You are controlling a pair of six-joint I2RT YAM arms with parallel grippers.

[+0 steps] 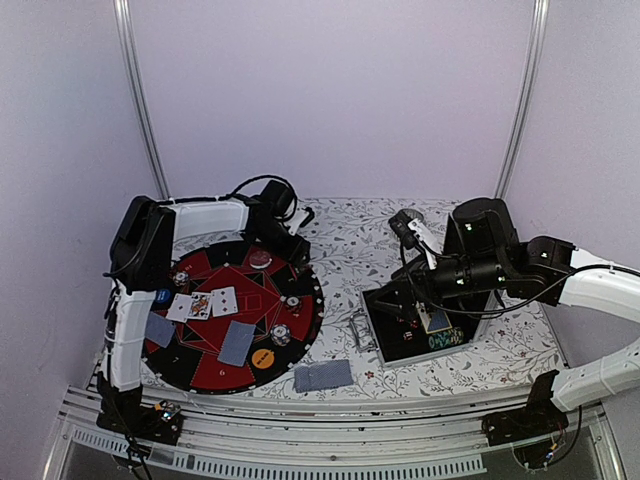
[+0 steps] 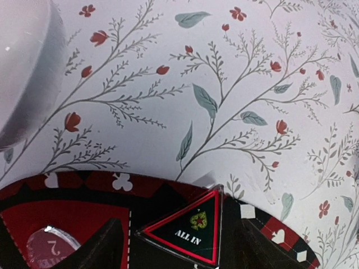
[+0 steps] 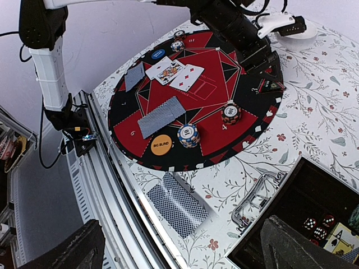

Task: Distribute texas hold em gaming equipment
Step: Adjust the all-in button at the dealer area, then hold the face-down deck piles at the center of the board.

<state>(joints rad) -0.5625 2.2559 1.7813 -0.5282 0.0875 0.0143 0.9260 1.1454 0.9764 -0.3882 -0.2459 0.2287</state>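
The red-edged triangular "ALL IN" marker [image 2: 188, 232] lies flat on the far-right rim of the round red-and-black poker mat [image 1: 200, 375]. My left gripper [image 2: 180, 227] straddles it, open, with a small gap on each side. On the mat lie face-down cards [image 3: 161, 116], face-up cards [image 3: 175, 71], two striped chip stacks [image 3: 189, 135] [image 3: 230, 113], an orange "BIG BLIND" disc [image 3: 161, 144] and a blue disc [image 3: 159, 54]. A grey-blue card deck [image 3: 176, 204] rests on the tablecloth near the front rail. My right gripper [image 3: 185, 255] hangs open above the deck and the case's edge, holding nothing.
A black case [image 3: 320, 190] with a metal handle [image 3: 261, 196] holds dice and a card at the right. A white bowl [image 2: 22, 73] stands just past the mat's far edge. A red translucent disc marked 7 [image 2: 53, 246] lies beside the left finger. The metal rail [image 3: 112, 168] borders the front.
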